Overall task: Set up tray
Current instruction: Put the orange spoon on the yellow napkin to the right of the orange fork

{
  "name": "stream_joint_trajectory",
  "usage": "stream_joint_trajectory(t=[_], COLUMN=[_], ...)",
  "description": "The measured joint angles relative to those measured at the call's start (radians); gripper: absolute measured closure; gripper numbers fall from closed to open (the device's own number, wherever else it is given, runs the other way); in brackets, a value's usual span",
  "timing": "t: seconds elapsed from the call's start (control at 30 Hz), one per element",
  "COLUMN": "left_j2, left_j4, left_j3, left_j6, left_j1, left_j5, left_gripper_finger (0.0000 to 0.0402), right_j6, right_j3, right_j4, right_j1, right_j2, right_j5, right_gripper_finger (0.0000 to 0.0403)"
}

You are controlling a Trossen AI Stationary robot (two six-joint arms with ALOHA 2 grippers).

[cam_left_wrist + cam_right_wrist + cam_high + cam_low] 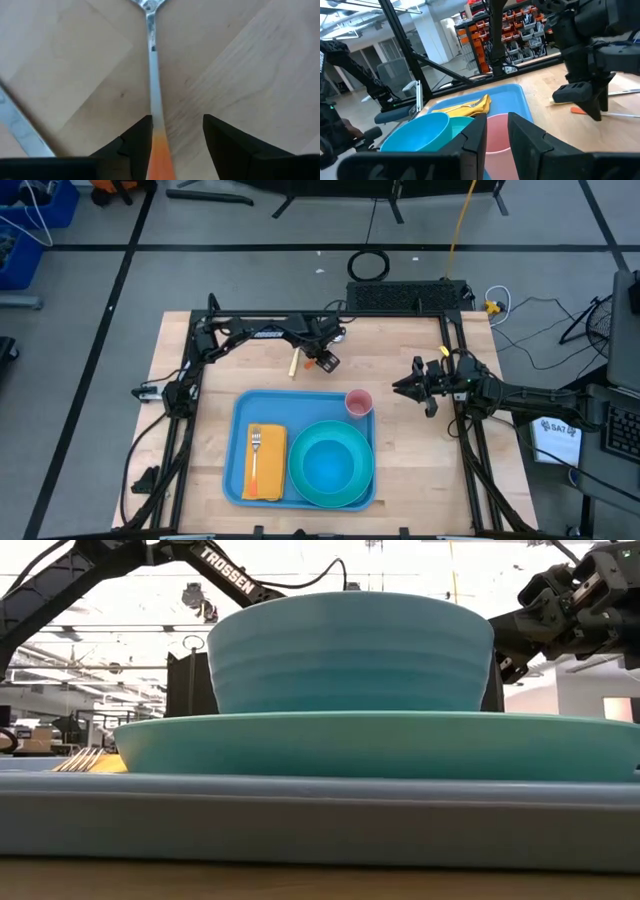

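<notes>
Directly beneath my left gripper (176, 145), on the bare wood of the table (200, 430), an utensil (154, 85) with an orange handle and a slim metal shank is lying, and I am hanging over it with my fingers (137, 142) spread, one on each side of the handle and one of them just touching its edge, nothing pinched yet. Below this gripper in the high view, toward the table's near edge, the tray (240, 415) is sitting, already carrying a yellow napkin (265, 465) with a fork (254, 452) on it, a teal plate (345, 485) with a blue bowl (328, 464) stacked inside, and a pink cup (359, 402) at the corner closest to my other arm. My right gripper (412, 386) is waiting just off that corner, pointing at the cup, its fingers close together with a narrow gap and holding nothing. I am judging the step in hand to be picking up this utensil so it can join the setting. The next move is calling for a short descent and a firm close across the thin handle, square to it, since a slim flat piece could slip or pivot. The only writing I am reading is "TROSSEN" on my left arm (225, 570) in the low view.
</notes>
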Motion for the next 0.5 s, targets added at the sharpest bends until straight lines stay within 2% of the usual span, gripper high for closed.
stream_joint_trajectory(t=[0.13, 0.5], left_j2=[-0.001, 0.0], left_j4=[0.001, -0.018], left_j3=[0.0, 0.0], left_j6=[-0.018, -0.02], left_j1=[0.005, 0.047], left_j5=[-0.003, 0.052], left_gripper_finger=[0.0249, 0.0381], right_j6=[0.021, 0.025], right_j3=[0.0, 0.0], right_j4=[0.017, 0.018], right_j1=[0.0, 0.0], right_j2=[0.0, 0.0], right_j5=[-0.004, -0.007], right_gripper_finger=[0.0335, 0.0335])
